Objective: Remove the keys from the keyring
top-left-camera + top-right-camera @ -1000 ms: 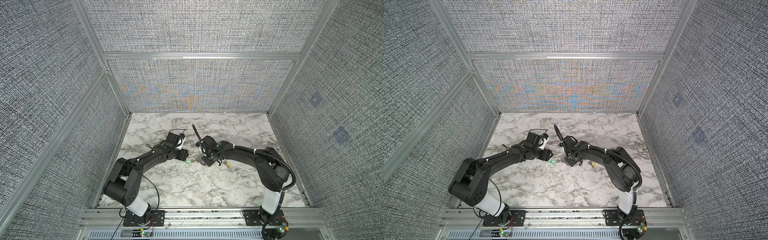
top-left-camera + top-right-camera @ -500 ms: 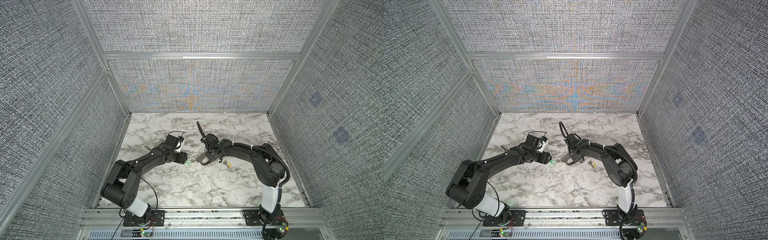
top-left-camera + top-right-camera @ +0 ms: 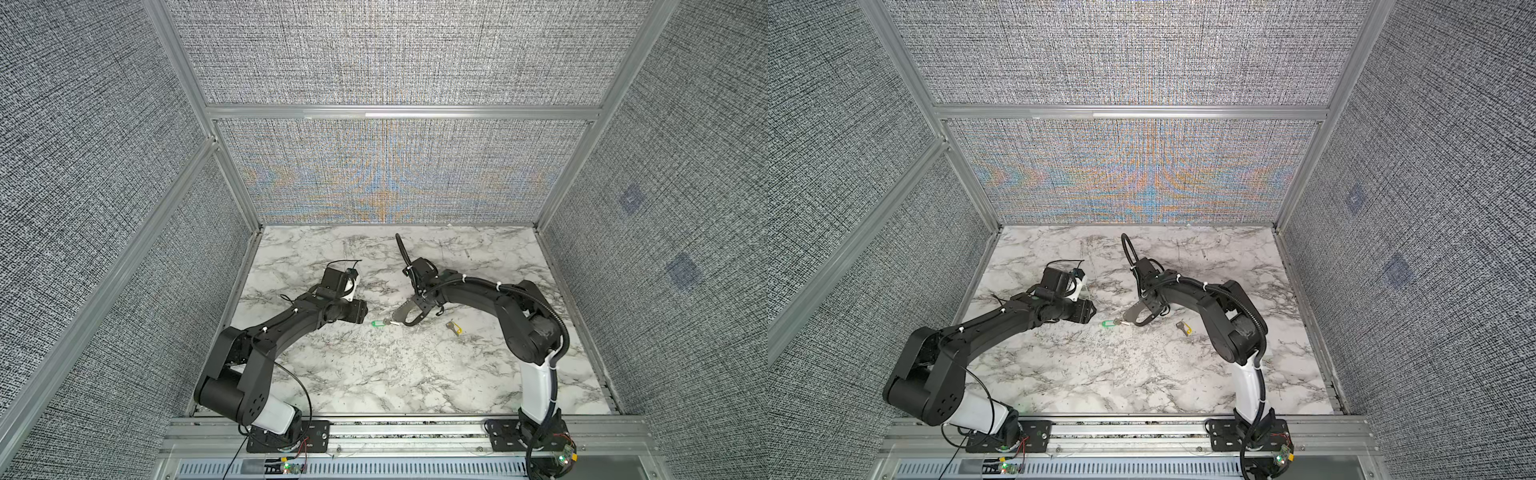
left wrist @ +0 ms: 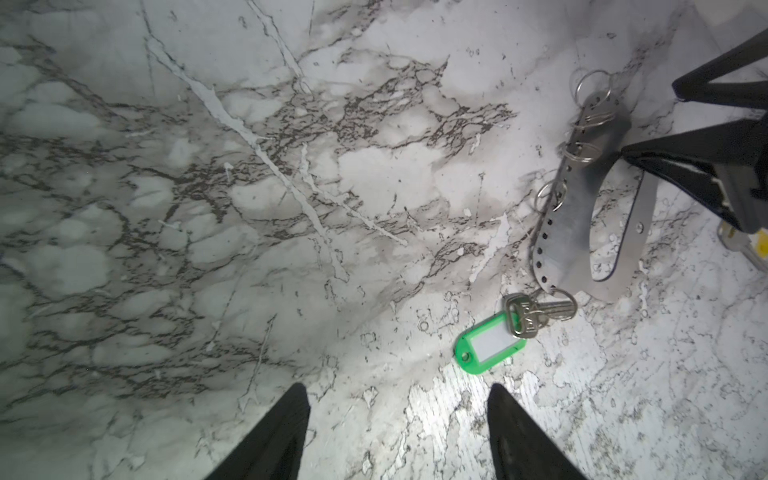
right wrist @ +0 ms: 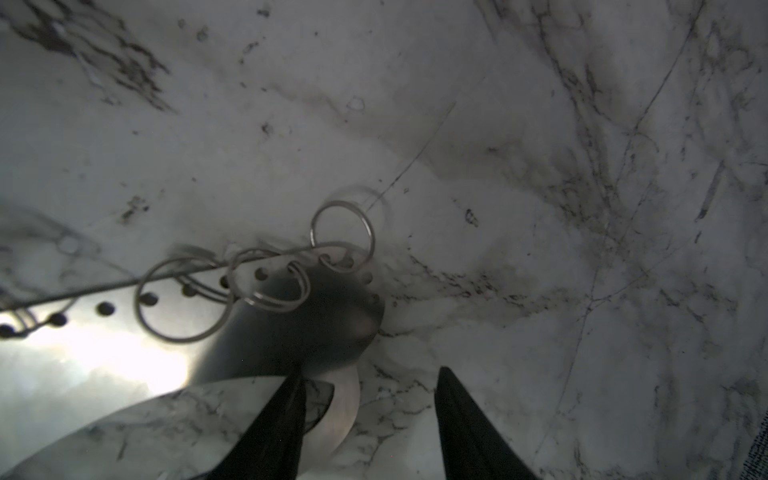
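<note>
Keyring [image 4: 577, 224] on desk [image 4: 249, 311], green-tagged key [image 4: 525, 318] attached, yellow-tagged key [image 3: 454, 328] apart; left gripper [image 4: 397, 390] spread, empty; right gripper [image 5: 370, 372] spread, touching keyring.

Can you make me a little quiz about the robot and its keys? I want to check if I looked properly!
1. True or false: the yellow-tagged key lies on the table, apart from the keyring.
2. Which key is hooked to one end of the keyring?
A. the green-tagged key
B. a red-tagged key
C. no key at all
3. Fill the gap: the left gripper has its jaws ____, with nothing between them.

Key: 1 true. 2 A. 3 open.
</note>
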### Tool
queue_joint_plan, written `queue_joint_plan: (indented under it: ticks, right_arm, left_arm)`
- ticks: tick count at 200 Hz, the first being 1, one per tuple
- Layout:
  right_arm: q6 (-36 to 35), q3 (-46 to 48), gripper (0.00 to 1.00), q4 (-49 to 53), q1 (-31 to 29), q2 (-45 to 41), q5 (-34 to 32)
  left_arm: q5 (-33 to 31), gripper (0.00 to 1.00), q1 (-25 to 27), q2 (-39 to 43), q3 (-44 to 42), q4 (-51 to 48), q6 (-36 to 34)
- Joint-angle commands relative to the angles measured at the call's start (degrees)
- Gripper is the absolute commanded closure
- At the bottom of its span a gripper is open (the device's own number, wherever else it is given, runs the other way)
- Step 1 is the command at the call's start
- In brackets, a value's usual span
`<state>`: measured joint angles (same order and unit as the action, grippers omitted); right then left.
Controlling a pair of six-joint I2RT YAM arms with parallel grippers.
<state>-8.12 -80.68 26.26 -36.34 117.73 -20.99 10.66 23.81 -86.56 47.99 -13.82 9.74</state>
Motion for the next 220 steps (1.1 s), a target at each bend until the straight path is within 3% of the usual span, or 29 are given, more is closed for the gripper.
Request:
queue_joint_plan:
  ticks: [1,76,112,152,198,220]
  right_arm:
    - [-2.0,-1.7,0.46,2.4,0.1,2.2,1.3]
    - [-5.5,-15.5,0.38,4.1,-0.1,9.6,5.9]
    - [1.8,-18.1,0.35,11.8,-0.8,4.9,9.2]
    - [14.8,-15.3,0.35,18.6,-4.4,-2.0,20.4]
    - [16.3,-19.8,0.34,21.3,-10.0,2.8,15.6]
    - [14.6,-22.9,0.35,21.4,-11.0,5.6,19.1]
  left_arm:
    - [1.1,0.30,-0.4,0.5,-0.4,0.6,0.3]
    - [2.8,0.30,-1.0,0.7,-0.3,0.6,0.5]
    - [4.2,0.29,-2.6,1.9,-0.5,0.6,0.9]
    - [6.7,0.28,-5.9,4.1,-1.6,1.5,2.0]
    - [6.2,0.27,-7.2,6.6,-1.7,1.1,1.7]
    - [5.7,0.27,-8.2,9.7,-2.2,0.4,1.7]
